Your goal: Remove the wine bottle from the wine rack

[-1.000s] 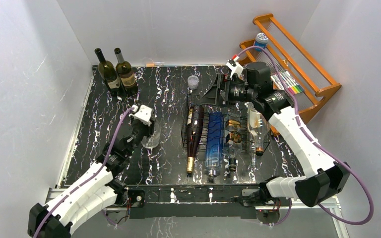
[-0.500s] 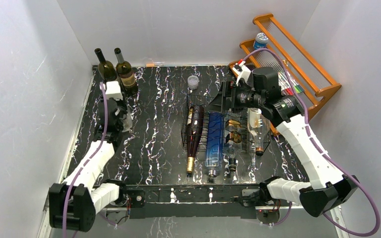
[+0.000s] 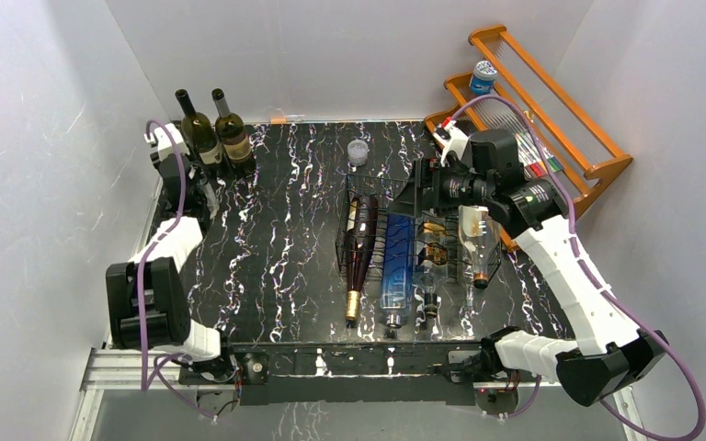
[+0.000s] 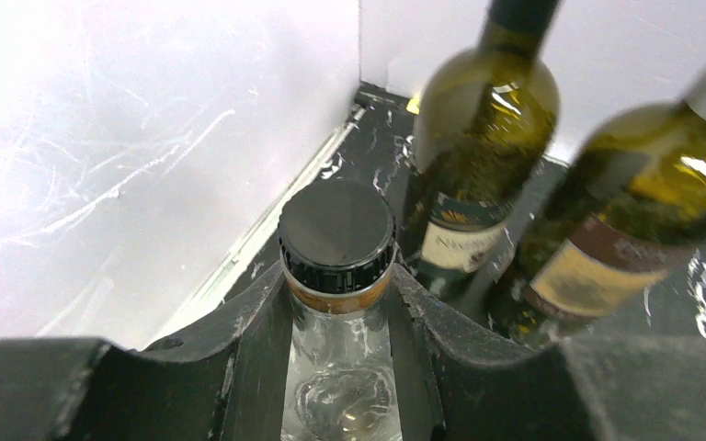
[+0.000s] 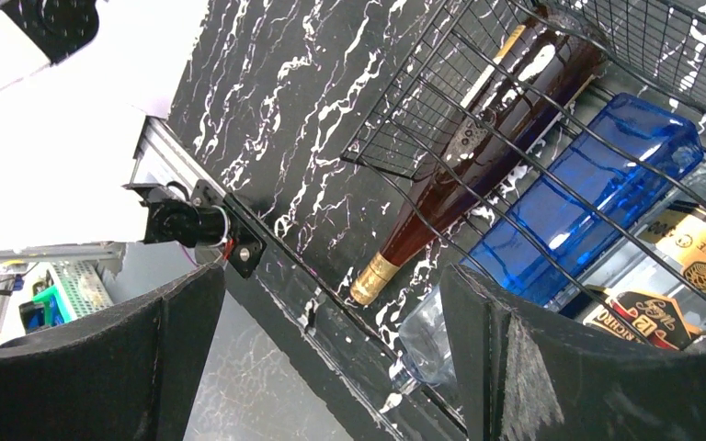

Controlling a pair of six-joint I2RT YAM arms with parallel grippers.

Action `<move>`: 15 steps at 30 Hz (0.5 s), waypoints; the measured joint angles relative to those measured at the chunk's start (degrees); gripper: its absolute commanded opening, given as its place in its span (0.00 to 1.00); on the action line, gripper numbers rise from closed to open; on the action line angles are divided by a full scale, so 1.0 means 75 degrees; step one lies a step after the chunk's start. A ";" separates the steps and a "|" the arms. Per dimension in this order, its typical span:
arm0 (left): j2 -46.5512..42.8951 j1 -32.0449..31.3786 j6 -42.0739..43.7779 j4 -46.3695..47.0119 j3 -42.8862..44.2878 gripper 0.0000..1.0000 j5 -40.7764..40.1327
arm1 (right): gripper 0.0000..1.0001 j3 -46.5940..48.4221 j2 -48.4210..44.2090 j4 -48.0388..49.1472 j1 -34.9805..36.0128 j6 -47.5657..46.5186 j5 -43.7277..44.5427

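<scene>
The black wire wine rack (image 3: 372, 241) sits mid-table and holds a dark red bottle (image 3: 360, 248), a blue bottle (image 3: 397, 262), a labelled bottle (image 3: 432, 253) and a clear bottle (image 3: 476, 239). My left gripper (image 3: 198, 179) is in the back left corner, shut on the neck of a clear black-capped bottle (image 4: 336, 225) held upright beside two green wine bottles (image 4: 478, 138). My right gripper (image 3: 409, 188) is open and empty above the rack's far end. In its wrist view the right gripper (image 5: 331, 367) looks down on the red bottle (image 5: 478, 147) and the blue bottle (image 5: 588, 202).
The two green bottles (image 3: 216, 136) stand against the back wall. The white left wall (image 4: 101, 165) is close to the left gripper. An orange wooden shelf (image 3: 533, 119) leans at the back right. A small clear cup (image 3: 358, 152) stands behind the rack.
My left arm has swung from the table's middle to the back left corner, carrying the clear bottle. My right gripper has shifted slightly right over the rack's far end.
</scene>
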 measured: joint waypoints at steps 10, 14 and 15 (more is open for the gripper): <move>0.1157 0.0708 -0.0146 0.0580 0.0886 0.00 0.0131 | 0.98 0.0000 -0.0166 -0.0347 -0.0050 -0.0358 0.0067; 0.1209 0.0892 -0.0344 0.0737 0.0845 0.00 0.0268 | 0.98 0.0000 -0.0163 -0.0358 -0.0070 -0.0443 0.0064; 0.1209 0.0921 -0.0405 0.0778 0.0828 0.00 0.0309 | 0.98 0.0000 -0.0163 -0.0358 -0.0073 -0.0449 0.0064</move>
